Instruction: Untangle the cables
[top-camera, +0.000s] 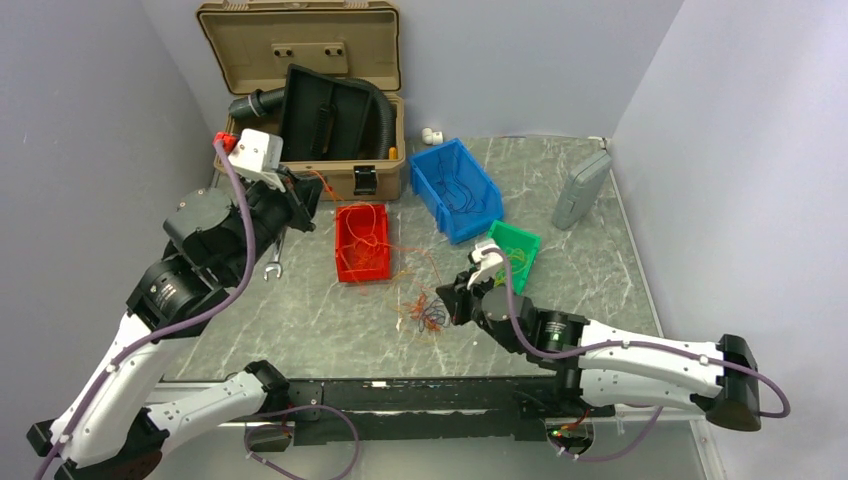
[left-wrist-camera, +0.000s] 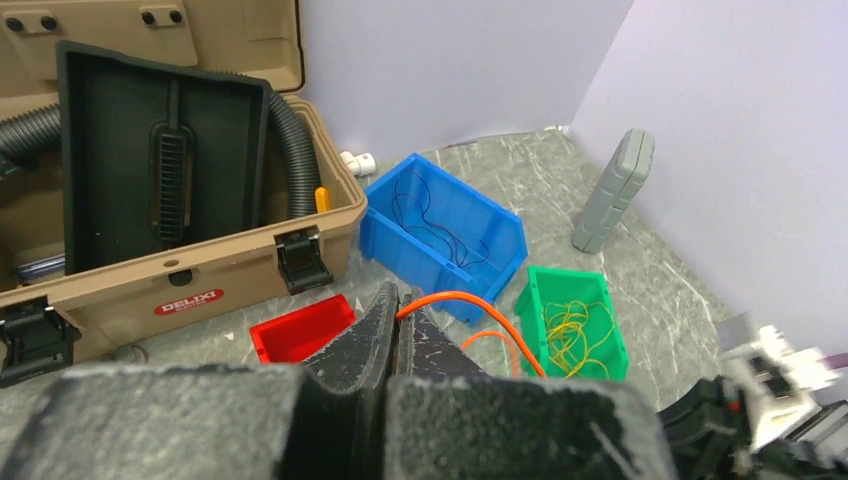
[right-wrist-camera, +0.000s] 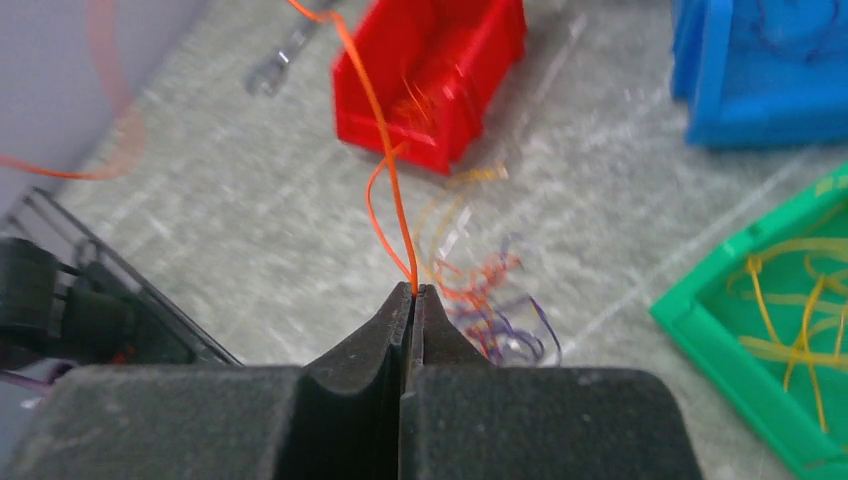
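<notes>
Closest thing in the right wrist view is the right gripper (right-wrist-camera: 412, 292), jaws pressed together with a thin orange wire (right-wrist-camera: 385, 150) pinched right at the tips. From there the wire runs up and away over the table (top-camera: 330, 320) toward the red bin (right-wrist-camera: 440, 70), so its long axis points pretty much straight out ahead of the fingers. The rest of the cables (right-wrist-camera: 490, 300), a small knot of orange, red and dark strands, lies on the table just past the fingertips and a bit to the side. Whether it touches the pinched strand, I can't tell.

The left gripper (left-wrist-camera: 400, 305) is also squeezed together on an orange wire, up by the tan toolbox (top-camera: 250, 40) and well apart from the knot. It looks like the same strand at both ends, but it's too thin in the top view to be sure.

My read: the right arm is the near one, right beside the knot, and the left arm is the far anchor beyond the red bin. If it's one strand, the freeing pull runs along that line with the grippers moving apart. The risk is dragging the whole knot along instead of sliding the wire out.
</notes>
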